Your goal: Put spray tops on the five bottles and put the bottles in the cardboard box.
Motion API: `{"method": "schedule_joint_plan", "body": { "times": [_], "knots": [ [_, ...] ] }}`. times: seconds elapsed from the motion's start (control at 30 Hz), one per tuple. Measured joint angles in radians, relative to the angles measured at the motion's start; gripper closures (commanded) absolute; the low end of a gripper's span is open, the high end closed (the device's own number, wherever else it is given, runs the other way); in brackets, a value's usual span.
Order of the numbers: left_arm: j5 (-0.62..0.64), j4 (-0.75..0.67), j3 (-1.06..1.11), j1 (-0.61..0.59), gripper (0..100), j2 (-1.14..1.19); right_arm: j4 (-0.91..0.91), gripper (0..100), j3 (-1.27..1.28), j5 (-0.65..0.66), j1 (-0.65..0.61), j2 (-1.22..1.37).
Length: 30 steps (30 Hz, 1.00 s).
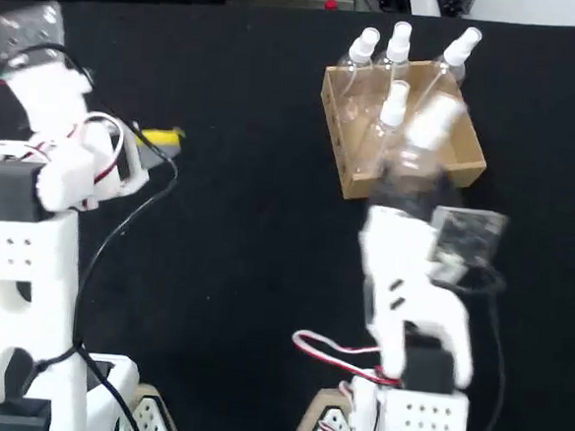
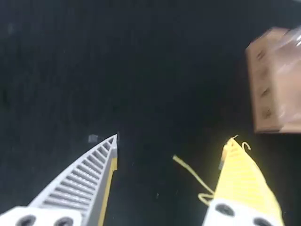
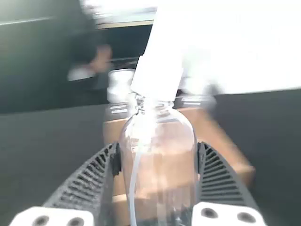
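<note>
The cardboard box (image 1: 466,149) sits at the table's far right and holds several clear bottles with white spray tops, such as a bottle (image 1: 390,112) near its middle. My right gripper (image 3: 157,149) is shut on another clear bottle (image 3: 157,179) with a white spray top (image 3: 157,70). It holds the bottle upright at the box's near edge, where the bottle (image 1: 424,138) looks blurred. The right gripper (image 1: 413,190) is just below the bottle in the high view. My left gripper (image 2: 171,141) hangs open over bare black table, well left of the box (image 2: 270,84). It is the left gripper (image 1: 160,140) beside the left arm.
Black cloth (image 1: 247,223) covers the table. Between the two arms there is free room. A loose yellow thread (image 2: 193,176) hangs off the left gripper's yellow finger (image 2: 240,179). The right arm's base and red-white cables (image 1: 337,349) stand at the near edge.
</note>
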Motion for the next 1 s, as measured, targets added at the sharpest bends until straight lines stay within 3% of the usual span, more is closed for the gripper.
{"method": "schedule_joint_plan", "body": {
  "times": [0.13,0.3,0.7,1.0],
  "knots": [
    [0.000,-0.081,0.173,-0.003,67,0.000,0.066,82.9,0.000,0.074,0.255,-0.074],
    [0.000,-0.157,0.318,0.021,67,0.000,0.038,82.9,0.026,0.140,0.422,-0.078],
    [0.057,-0.503,0.689,0.077,67,0.000,-0.155,82.9,0.144,0.245,0.473,-0.063],
    [0.057,-0.562,0.775,0.083,67,0.000,-0.190,82.9,-0.114,0.249,0.477,0.351]
  ]
}}
